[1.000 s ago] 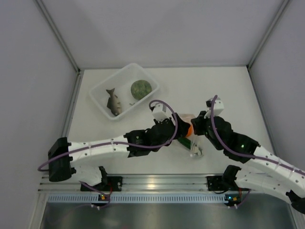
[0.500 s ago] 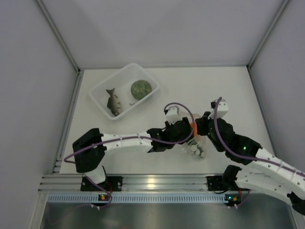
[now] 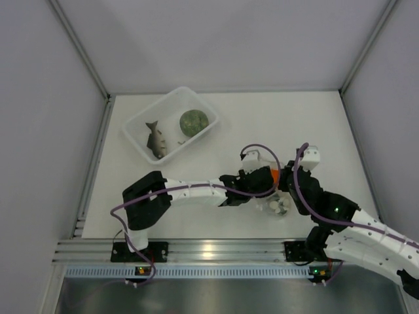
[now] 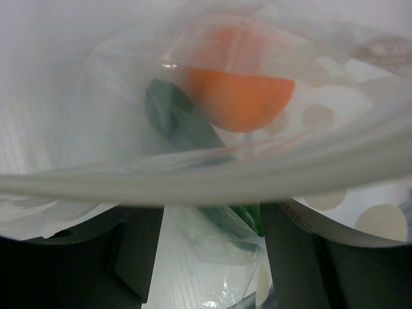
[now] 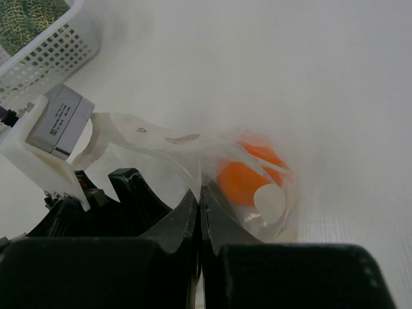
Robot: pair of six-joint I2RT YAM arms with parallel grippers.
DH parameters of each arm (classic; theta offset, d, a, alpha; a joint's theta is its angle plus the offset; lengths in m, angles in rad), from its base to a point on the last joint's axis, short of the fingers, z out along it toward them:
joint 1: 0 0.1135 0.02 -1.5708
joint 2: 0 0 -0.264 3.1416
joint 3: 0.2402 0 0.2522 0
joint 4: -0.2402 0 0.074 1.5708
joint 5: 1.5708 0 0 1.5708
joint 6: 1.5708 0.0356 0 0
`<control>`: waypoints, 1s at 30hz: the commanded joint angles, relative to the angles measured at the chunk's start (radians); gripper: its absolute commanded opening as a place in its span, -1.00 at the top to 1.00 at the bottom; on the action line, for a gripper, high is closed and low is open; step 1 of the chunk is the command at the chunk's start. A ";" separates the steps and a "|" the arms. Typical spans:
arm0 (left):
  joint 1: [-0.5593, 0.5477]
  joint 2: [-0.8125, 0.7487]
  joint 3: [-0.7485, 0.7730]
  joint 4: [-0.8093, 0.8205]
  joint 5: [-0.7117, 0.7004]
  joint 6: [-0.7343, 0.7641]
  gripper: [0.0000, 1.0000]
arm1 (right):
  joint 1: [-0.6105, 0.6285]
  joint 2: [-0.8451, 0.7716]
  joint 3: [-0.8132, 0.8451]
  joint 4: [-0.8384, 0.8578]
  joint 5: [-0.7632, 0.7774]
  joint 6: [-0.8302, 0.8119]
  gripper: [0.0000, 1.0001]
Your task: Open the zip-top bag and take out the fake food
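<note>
The zip-top bag (image 3: 276, 205) lies at the near right of the table between both grippers. My right gripper (image 5: 201, 193) is shut on the bag's rim film; in the top view it (image 3: 283, 190) is right beside the bag. My left gripper (image 4: 212, 222) is open, its fingers (image 4: 138, 251) wide apart at the bag's mouth, with the zip strip (image 4: 206, 187) stretched across in front. Inside the bag are the orange ball (image 4: 238, 96) and the dark green cucumber (image 4: 177, 119). The ball also shows in the right wrist view (image 5: 248, 177). The fish (image 3: 155, 139) and the cabbage ball (image 3: 194, 122) lie in the basket.
The white perforated basket (image 3: 141, 119) stands at the back left; its corner shows in the right wrist view (image 5: 45, 58). The left wrist's white camera mount (image 5: 58, 122) is close beside my right fingers. Grey walls enclose the table on three sides.
My left arm has stretched to the right, bringing its gripper up to the bag's mouth. The bag and my right gripper have shifted slightly right and nearer.
</note>
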 commanded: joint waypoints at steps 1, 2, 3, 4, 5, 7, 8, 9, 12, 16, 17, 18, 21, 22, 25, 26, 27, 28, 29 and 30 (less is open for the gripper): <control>0.007 0.036 0.072 -0.038 0.017 0.018 -0.32 | -0.015 -0.025 -0.007 -0.019 0.039 0.030 1.00; 0.009 0.043 0.077 -0.046 0.020 0.023 -0.32 | -0.015 -0.028 -0.009 -0.020 0.039 0.030 1.00; 0.009 0.053 0.080 -0.048 0.019 0.029 -0.33 | -0.015 -0.029 -0.010 -0.024 0.038 0.032 1.00; 0.010 0.058 0.091 -0.049 0.017 0.029 -0.33 | -0.015 -0.031 -0.013 -0.025 0.036 0.035 1.00; 0.010 0.066 0.094 -0.054 0.013 0.033 -0.35 | -0.014 -0.036 -0.016 -0.027 0.035 0.038 1.00; 0.013 0.090 0.109 -0.054 0.019 0.035 -0.37 | -0.015 -0.037 -0.029 -0.017 0.015 0.043 1.00; 0.018 0.101 0.118 -0.054 0.025 0.035 -0.38 | -0.014 -0.039 -0.033 -0.013 -0.008 0.047 1.00; 0.022 0.119 0.125 -0.054 0.031 0.035 -0.38 | -0.015 -0.040 -0.036 -0.010 -0.019 0.049 1.00; 0.033 0.141 0.157 -0.054 0.031 0.037 -0.38 | -0.015 -0.051 -0.053 -0.004 -0.045 0.057 1.00; 0.035 0.129 0.172 -0.052 0.010 -0.002 -0.38 | -0.014 -0.094 -0.076 0.009 -0.079 0.060 1.00; 0.035 0.126 0.171 -0.052 -0.001 -0.011 -0.38 | -0.015 -0.104 -0.082 0.010 -0.087 0.061 1.00; 0.035 0.118 0.166 -0.051 -0.006 -0.023 -0.38 | -0.015 -0.112 -0.094 0.012 -0.091 0.063 1.00; 0.035 0.098 0.166 -0.051 -0.027 -0.051 -0.38 | -0.015 -0.155 -0.122 0.024 -0.123 0.078 1.00; 0.035 0.095 0.172 -0.051 -0.030 -0.046 -0.37 | -0.015 -0.169 -0.128 0.027 -0.134 0.086 1.00; 0.032 0.076 0.197 -0.055 -0.049 0.033 -0.33 | -0.014 -0.216 -0.142 0.039 -0.169 0.128 1.00; 0.033 0.070 0.204 -0.092 -0.064 0.064 -0.33 | -0.014 -0.236 -0.147 0.045 -0.188 0.142 1.00; 0.035 0.057 0.212 -0.104 -0.076 0.079 -0.33 | -0.014 -0.246 -0.151 0.052 -0.199 0.156 1.00; 0.045 0.047 0.221 -0.109 -0.067 0.102 -0.33 | -0.015 -0.256 -0.159 0.065 -0.208 0.188 1.00; 0.055 0.041 0.227 -0.118 -0.057 0.140 -0.33 | -0.015 -0.270 -0.164 0.071 -0.223 0.202 1.00; 0.065 0.034 0.241 -0.139 -0.049 0.159 -0.33 | -0.015 -0.275 -0.174 0.079 -0.229 0.217 1.00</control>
